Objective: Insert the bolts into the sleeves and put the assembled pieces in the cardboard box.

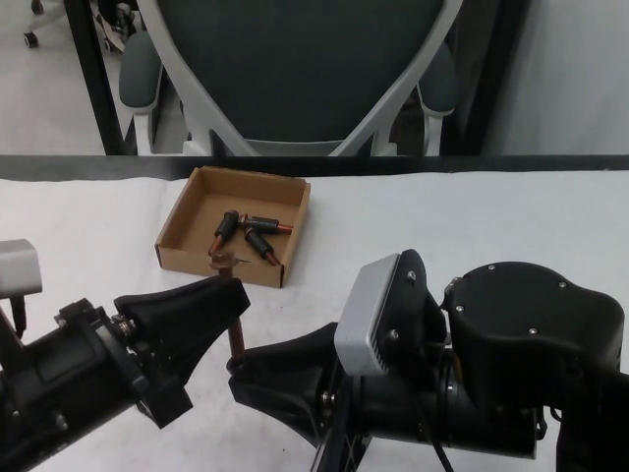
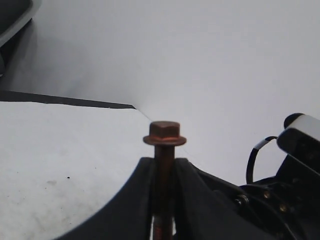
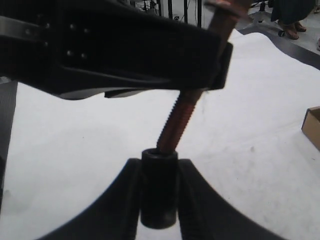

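My left gripper [image 2: 163, 170] is shut on a copper bolt [image 2: 163, 150], hex head up, over the near middle of the bench. Its threaded tip [image 3: 177, 125] stands at the mouth of a black sleeve [image 3: 159, 187], and my right gripper [image 3: 159, 172] is shut on that sleeve. From above, the bolt [image 1: 236, 320] stands upright between the left gripper [image 1: 228, 295] and the right gripper [image 1: 246, 369]. The cardboard box [image 1: 182, 211] lies beyond them at the back left, with several assembled pieces [image 1: 251, 234] inside.
The bench is covered with a white cloth [image 1: 491, 221]. An office chair [image 1: 295, 69] stands behind the bench's dark far edge. The right arm's bulky body [image 1: 511, 344] takes up the near right.
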Tool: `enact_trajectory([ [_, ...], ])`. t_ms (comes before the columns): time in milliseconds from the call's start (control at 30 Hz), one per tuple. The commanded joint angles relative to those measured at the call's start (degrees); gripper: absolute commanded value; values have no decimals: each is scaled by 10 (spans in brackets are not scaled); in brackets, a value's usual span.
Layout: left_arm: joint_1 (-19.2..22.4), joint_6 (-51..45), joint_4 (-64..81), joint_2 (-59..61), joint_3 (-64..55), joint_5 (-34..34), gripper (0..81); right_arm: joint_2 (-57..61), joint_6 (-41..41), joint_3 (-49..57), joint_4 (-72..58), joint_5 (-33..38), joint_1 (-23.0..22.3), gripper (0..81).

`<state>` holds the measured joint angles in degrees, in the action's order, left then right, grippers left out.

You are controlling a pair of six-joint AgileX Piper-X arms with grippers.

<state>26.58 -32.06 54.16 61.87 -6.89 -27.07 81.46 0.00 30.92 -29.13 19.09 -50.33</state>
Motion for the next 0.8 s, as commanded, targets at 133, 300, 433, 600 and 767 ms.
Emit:
enact_trajectory([
  [133,52,-1,14,-7,0,0,8,1,0,6,-20,-13,0,2],
  [300,50,18,13,-7,0,24,8,1,0,6,-20,-25,1,2],
  [433,28,36,13,-7,0,35,8,1,0,6,-18,-25,9,2],
  [600,-11,42,19,-7,0,35,8,1,0,6,-11,-19,28,2],
  [767,-29,40,28,-7,0,30,8,1,0,6,-11,12,34,2],
])
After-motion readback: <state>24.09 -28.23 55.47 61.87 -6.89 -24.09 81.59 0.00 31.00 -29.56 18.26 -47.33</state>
